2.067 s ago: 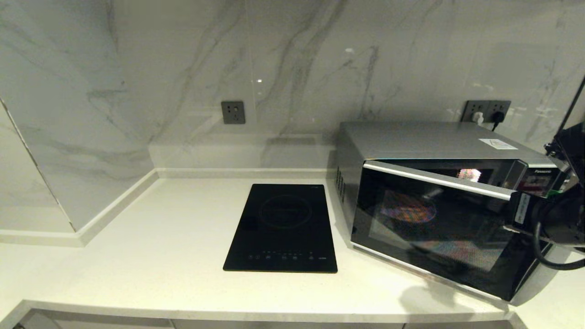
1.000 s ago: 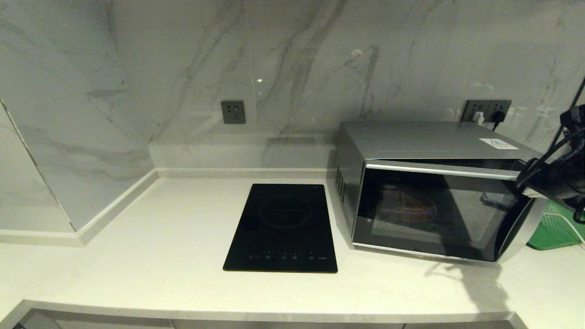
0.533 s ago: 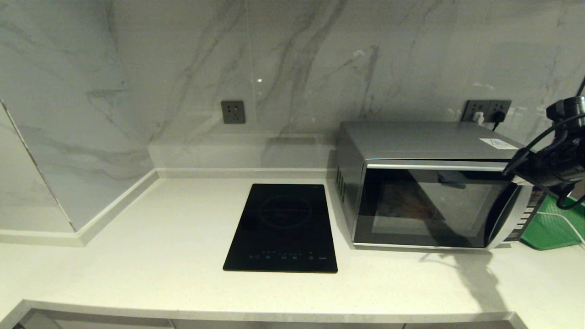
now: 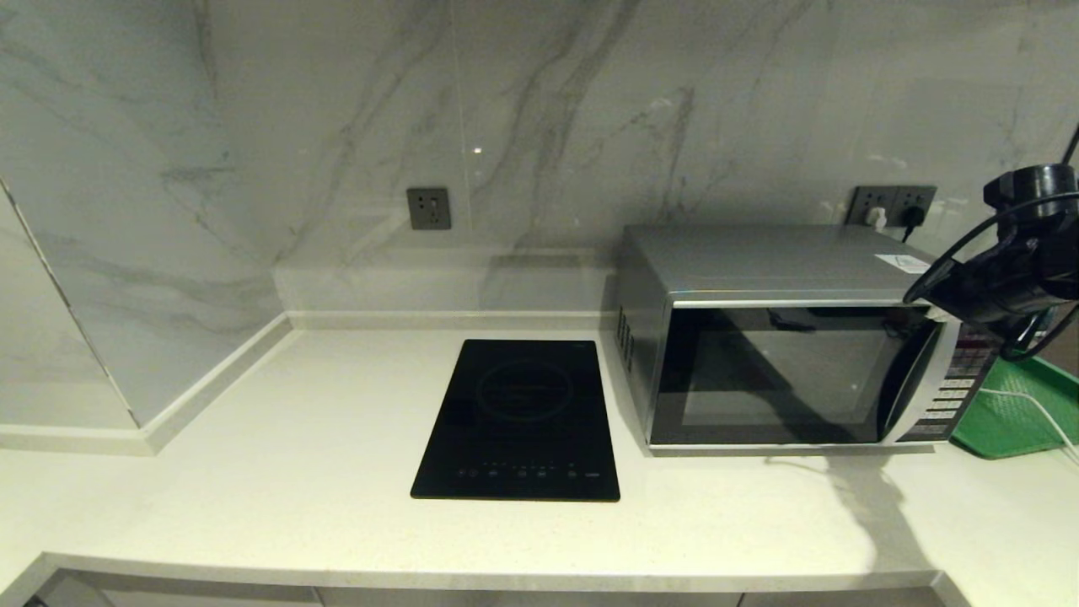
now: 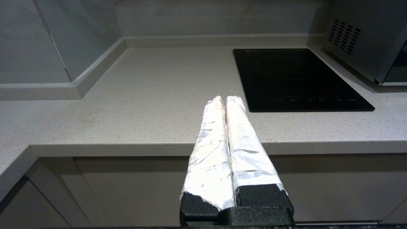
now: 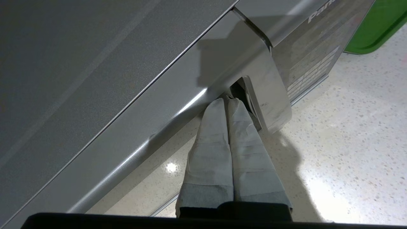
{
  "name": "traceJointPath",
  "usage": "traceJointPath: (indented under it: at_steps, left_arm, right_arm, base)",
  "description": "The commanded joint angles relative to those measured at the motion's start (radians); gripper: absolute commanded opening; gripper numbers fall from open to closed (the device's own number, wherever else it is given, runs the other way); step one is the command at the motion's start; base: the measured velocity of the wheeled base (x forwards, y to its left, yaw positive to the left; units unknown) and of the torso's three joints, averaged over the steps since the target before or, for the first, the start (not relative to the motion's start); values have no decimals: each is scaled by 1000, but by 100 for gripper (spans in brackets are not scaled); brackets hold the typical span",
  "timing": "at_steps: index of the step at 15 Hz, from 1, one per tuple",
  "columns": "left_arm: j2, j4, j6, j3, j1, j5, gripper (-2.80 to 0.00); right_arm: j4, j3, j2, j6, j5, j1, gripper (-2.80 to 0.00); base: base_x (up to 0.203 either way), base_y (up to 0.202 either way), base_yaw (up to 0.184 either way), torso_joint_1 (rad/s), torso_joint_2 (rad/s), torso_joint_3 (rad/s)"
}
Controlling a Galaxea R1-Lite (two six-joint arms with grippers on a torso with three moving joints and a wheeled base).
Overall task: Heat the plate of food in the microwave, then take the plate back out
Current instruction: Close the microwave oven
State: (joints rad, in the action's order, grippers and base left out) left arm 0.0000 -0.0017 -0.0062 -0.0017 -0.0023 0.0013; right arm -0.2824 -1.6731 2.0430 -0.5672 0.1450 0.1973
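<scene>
The silver Panasonic microwave (image 4: 784, 371) stands at the counter's right with its dark glass door flush against the body. The plate of food is hidden; the glass shows only reflections. My right arm (image 4: 1011, 278) reaches in from the right to the door's upper right corner. In the right wrist view my right gripper (image 6: 227, 100) is shut with nothing held, its taped tips pressed at the door's edge beside the top of the curved silver handle (image 6: 267, 95). My left gripper (image 5: 225, 98) is shut and empty, parked low before the counter's front edge, left of the hob.
A flat black induction hob (image 4: 523, 417) lies left of the microwave. A green tray (image 4: 1016, 413) sits right of the button panel (image 4: 957, 388). Marble walls close the back and the left. Wall sockets with plugs (image 4: 893, 206) are behind the microwave.
The microwave door has swung from ajar to fully shut, with my right arm following it toward the oven. The plate glimpsed through the glass no longer shows.
</scene>
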Motion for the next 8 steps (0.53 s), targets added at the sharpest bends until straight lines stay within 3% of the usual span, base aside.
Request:
traceJointPath:
  at_steps: [1, 4, 8]
  left_arm:
    - [0, 0, -1, 0, -1, 0, -280]
    - [0, 0, -1, 0, -1, 0, -280]
    - [0, 0, -1, 0, 1, 0, -280]
  right_arm:
    - [-2, 3, 14, -5, -9, -13, -280]
    - [-59, 98, -128, -18, -115, -69, -280]
    - [-179, 232, -291, 26, -195, -307, -280]
  base:
    - [0, 0, 0, 0, 0, 0]
    - [0, 0, 0, 0, 0, 0]
    - [0, 0, 0, 0, 0, 0]
